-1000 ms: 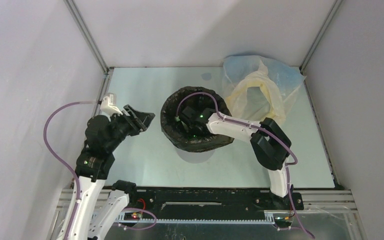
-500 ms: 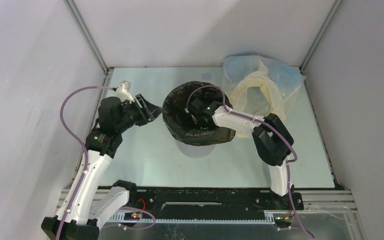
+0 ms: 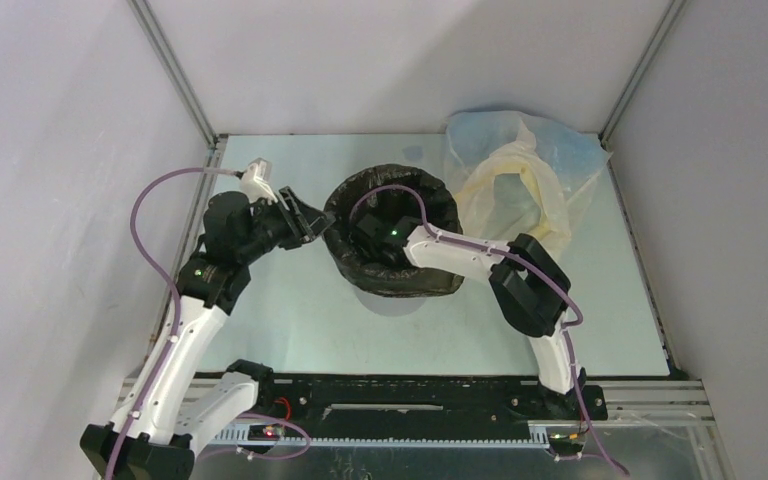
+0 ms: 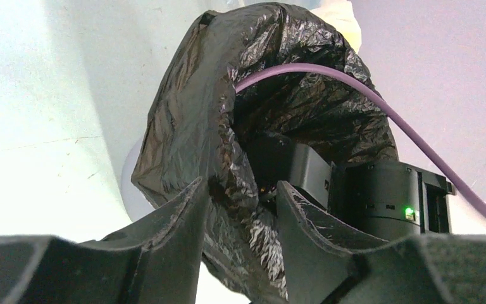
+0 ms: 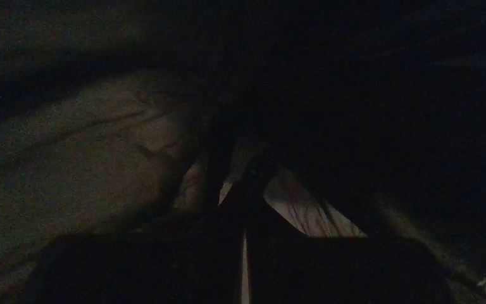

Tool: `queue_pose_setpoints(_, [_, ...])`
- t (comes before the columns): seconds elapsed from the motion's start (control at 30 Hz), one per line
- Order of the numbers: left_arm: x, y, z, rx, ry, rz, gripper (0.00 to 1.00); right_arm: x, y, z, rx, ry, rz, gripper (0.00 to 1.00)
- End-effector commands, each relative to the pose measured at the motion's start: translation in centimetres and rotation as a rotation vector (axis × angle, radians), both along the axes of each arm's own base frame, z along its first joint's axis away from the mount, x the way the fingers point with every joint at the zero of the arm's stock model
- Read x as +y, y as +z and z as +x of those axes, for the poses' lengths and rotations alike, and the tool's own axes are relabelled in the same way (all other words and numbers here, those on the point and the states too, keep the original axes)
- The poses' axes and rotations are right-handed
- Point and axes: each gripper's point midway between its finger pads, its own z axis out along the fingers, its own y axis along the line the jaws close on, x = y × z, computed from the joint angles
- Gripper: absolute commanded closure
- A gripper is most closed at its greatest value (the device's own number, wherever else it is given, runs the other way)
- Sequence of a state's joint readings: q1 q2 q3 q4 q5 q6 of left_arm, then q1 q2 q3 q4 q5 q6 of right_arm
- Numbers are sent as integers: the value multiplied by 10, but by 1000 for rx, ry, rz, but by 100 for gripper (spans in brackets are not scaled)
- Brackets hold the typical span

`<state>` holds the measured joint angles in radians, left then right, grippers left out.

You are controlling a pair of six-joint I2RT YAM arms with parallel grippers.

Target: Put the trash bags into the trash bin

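Scene: The black trash bag [image 3: 405,282] lines the trash bin [image 4: 131,187] at mid-table [image 3: 290,310], with its mouth rolled over the rim. Only a pale sliver of bin wall shows beneath the film in the left wrist view. A translucent yellowish and blue bag [image 3: 520,170] lies just beside them, toward the far right corner.

Left gripper [image 3: 310,218]: It stands about half open, astride the left edge of the bag's mouth. One finger [image 4: 177,215] is outside the film and the other is inside. As far as you can see from the wrist view, it has not clamped.

Right gripper [image 5: 245,202]: It is reaching down inside the bag with its jaws closed. The wrist view is too dark to tell you whether any film is pinched.

Step in hand: By the look of it, seating the cuff over the left side of the rim. The bag is largely in the bin.

How to do it well: Close on the doubled fold, not a single layer, since thin glossy film is likely to slip or tear. Pull short, outward and down over the rim. Let the right arm hold the liner down inside, so your pull does not lift it out.

Watch for: The purple cable [image 4: 329,79] arches across the mouth, so keep your fingers clear of it. The bin looks light and may slide or tip toward the pull.
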<state>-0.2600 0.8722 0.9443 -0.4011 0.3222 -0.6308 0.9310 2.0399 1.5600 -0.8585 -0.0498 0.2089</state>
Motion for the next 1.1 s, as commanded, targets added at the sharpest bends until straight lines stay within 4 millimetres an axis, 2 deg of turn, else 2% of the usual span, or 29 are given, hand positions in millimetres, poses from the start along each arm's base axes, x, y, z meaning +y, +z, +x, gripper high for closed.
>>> queue_pose_setpoints(0.0, [-7, 2, 3, -20, -22, -12, 51, 2, 7, 6, -12, 0, 6, 100])
queue_pose_setpoints(0.3, [-4, 3, 4, -32, -9, -1, 51, -20, 31, 22, -57, -90, 17, 100])
queue_pose_setpoints(0.4, [-4, 3, 3, -32, -9, 2, 51, -25, 44, 23, -98, -99, 7, 100])
queue_pose_setpoints(0.77, [-3, 6, 3, -38, -7, 3, 49, -26, 114, 30, -226, -113, 111, 100])
queue_pose_setpoints(1.07, [2, 8, 1, -42, 10, 33, 49, -12, 191, 47, -383, -123, 243, 97])
